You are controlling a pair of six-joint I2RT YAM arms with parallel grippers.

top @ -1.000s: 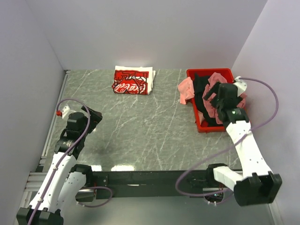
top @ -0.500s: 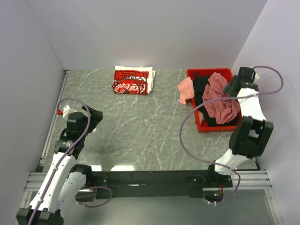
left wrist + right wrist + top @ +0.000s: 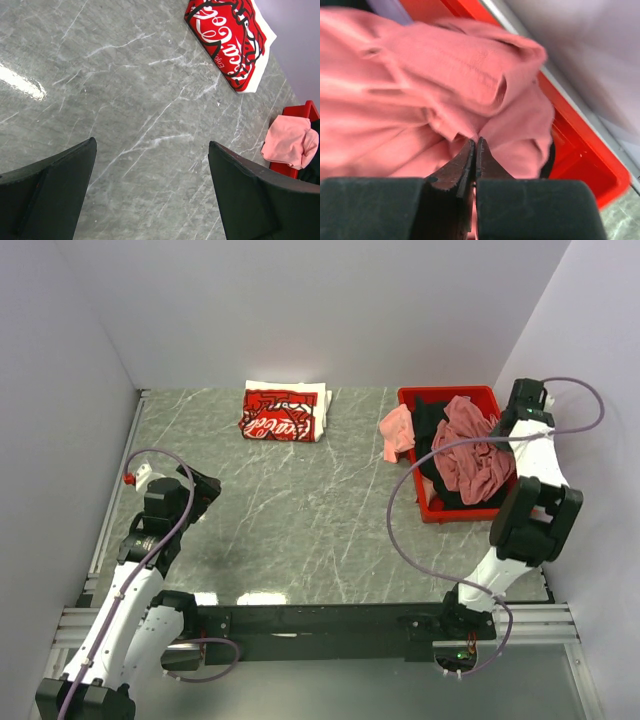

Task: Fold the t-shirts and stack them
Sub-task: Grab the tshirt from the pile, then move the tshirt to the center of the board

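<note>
- right gripper (image 3: pixel 476 145) was clamped on a fold of the dusty-rose t-shirt (image 3: pixel 475 455), bunched over the red bin (image 3: pixel 440 512) at far right
- left gripper (image 3: pixel 151 145) hung above the table (image 3: pixel 300 500), fingers wide apart
- red-and-white t-shirt (image 3: pixel 284 412) lay folded at the far edge

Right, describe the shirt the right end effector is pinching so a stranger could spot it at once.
Find the red bin at the far right of the table. The dusty-rose t-shirt is heaped on top in it, pinched by the right end effector. It is darker than the light pink tee draped over the bin's left rim and covers the black tee.
</note>
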